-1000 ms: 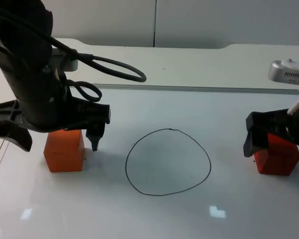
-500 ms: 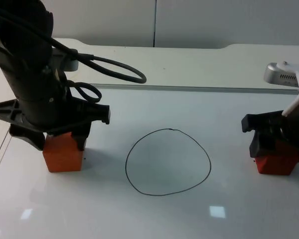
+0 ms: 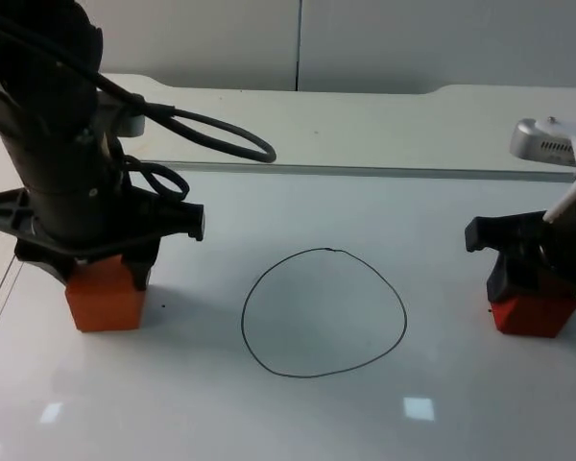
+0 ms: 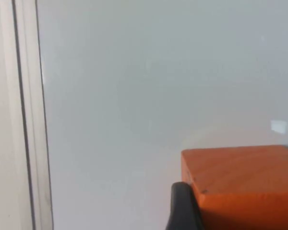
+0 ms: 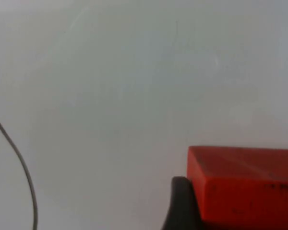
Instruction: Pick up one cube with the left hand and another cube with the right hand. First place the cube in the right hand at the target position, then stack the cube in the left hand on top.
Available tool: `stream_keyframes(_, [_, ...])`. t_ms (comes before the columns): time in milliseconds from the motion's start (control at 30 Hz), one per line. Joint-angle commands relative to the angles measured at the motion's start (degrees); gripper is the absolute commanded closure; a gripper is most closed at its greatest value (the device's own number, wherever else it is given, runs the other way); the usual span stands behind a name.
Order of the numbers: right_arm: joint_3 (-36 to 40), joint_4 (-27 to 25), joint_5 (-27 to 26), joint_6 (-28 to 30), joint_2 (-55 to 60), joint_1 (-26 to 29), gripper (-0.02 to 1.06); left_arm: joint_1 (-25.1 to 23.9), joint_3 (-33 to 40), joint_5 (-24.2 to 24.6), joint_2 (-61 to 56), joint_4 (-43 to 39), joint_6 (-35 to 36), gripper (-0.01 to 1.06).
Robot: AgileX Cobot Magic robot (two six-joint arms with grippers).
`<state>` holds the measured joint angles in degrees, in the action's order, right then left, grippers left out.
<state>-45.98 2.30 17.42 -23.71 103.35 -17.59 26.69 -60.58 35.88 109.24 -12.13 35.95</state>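
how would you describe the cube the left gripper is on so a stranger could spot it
On the white table, find the black drawn circle. The orange cube sits to its left, under the left gripper. The other cube, across the circle, is redder.

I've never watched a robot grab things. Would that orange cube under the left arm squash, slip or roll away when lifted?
The orange cube looks solid, with sharp edges and a wood-like grain, so it probably stays stiff rather than squashing. Its flat faces should keep it from rolling, and they give the left claw square surfaces to press. Being small, it is likely light, though a smooth painted face might slip a little.
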Motion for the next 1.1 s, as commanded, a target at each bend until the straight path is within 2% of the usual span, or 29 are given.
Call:
stream_keyframes(0, [-0.3, 0.6, 0.6, -0.4, -0.5, -0.3, 1.04, 0.3, -0.1, 1.5, 0.0, -0.6, 0.5, 1.05])
stream_keyframes(500, [-0.3, 7.2, 7.5, -0.2, -18.5, -0.3, 1.04, 0.4, -0.1, 1.9, -13.8, -2.4, 0.0, 1.05])
stream_keyframes(800, [-2.9, 14.7, 13.7, -0.3, -32.1, -0.3, 1.04, 0.4, -0.1, 2.0, -27.8, -10.2, 0.2, 1.05])
stream_keyframes(933, [-8.4, 15.4, 16.0, 3.8, -36.4, -0.3, 1.04, 0.4, -0.1, 2.1, -32.6, -10.7, -1.0, 1.05])
stream_keyframes(1033, [-14.1, 11.1, 19.1, 11.5, -37.3, -0.3, 1.04, 0.4, -0.1, 3.1, -35.9, -10.6, -2.7, 1.05])
stream_keyframes(1067, [-14.1, 11.1, 19.1, 11.5, -37.3, -0.3, 1.04, 0.4, -0.1, 3.1, -35.9, -10.6, -2.7, 1.05])
